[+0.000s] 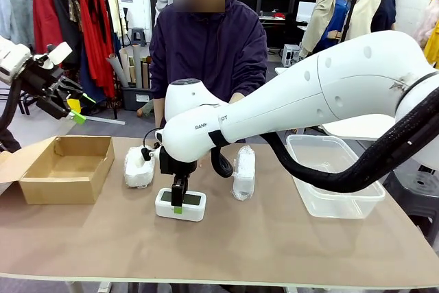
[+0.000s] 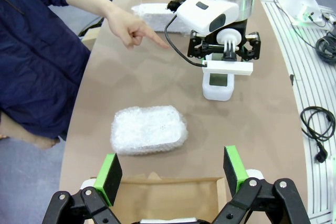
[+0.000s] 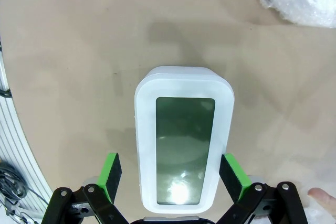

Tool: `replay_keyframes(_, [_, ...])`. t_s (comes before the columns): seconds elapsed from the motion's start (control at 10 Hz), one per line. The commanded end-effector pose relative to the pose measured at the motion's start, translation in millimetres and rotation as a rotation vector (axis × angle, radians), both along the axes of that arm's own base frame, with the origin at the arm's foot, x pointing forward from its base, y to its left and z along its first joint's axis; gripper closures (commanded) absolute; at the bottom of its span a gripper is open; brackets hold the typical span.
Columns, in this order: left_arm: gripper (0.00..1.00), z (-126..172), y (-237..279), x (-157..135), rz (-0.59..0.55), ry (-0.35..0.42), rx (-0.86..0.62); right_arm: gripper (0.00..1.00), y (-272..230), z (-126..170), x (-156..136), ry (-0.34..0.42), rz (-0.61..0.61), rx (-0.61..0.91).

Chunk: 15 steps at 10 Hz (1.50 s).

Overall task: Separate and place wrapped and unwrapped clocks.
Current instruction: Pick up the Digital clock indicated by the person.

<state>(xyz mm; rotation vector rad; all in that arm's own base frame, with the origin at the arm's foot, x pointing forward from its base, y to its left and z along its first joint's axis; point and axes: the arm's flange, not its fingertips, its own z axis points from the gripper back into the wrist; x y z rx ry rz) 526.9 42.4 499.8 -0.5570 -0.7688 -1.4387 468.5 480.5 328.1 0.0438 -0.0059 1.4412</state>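
My right gripper (image 3: 172,177) hangs straight over the bare clock (image 3: 184,129), jaws spread wide, one green pad off each long side and neither touching it. The clock lies flat on the table (image 1: 274,245), screen up, near the middle of my side.

I read it as a light, rigid plastic shell with smooth, rounded edges that could slip. So I'd pinch across the narrow width, on the white side walls, low down and clear of the screen.

One wrapped bundle (image 1: 137,168) sits just beyond it to the left, the other wrapped bundle (image 1: 243,173) to the right. Both look soft and would give under the pads.

My left gripper (image 1: 65,97) hovers open above the cardboard box (image 1: 65,169), holding nothing. The person's hand (image 2: 131,27) points at the table.
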Motion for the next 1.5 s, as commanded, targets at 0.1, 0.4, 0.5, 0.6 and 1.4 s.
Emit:
replay_keyframes(0.1, [0.00, 1, -1, -5, -0.003, -0.001, 0.003, 0.00, -6, 0, -7, -0.048, 0.022, -0.003])
replay_keyframes(0.4, [0.00, 1, -1, -5, -0.003, -0.001, 0.003, 0.00, -6, 1, -8, -0.061, 0.029, -0.007])
replay_keyframes(0.5, [0.00, 1, -1, -5, -0.003, -0.001, 0.003, 0.00, -6, -2, -7, -0.049, 0.031, -0.011])
replay_keyframes(0.6, [0.00, 1, -1, -5, -0.003, -0.001, 0.003, 0.00, -4, -7, -6, -0.034, 0.033, -0.008])
replay_keyframes(1.4, [0.00, 1, -1, -5, -0.003, -0.001, 0.003, 0.20, 0, -23, -4, -0.056, 0.079, -0.038])
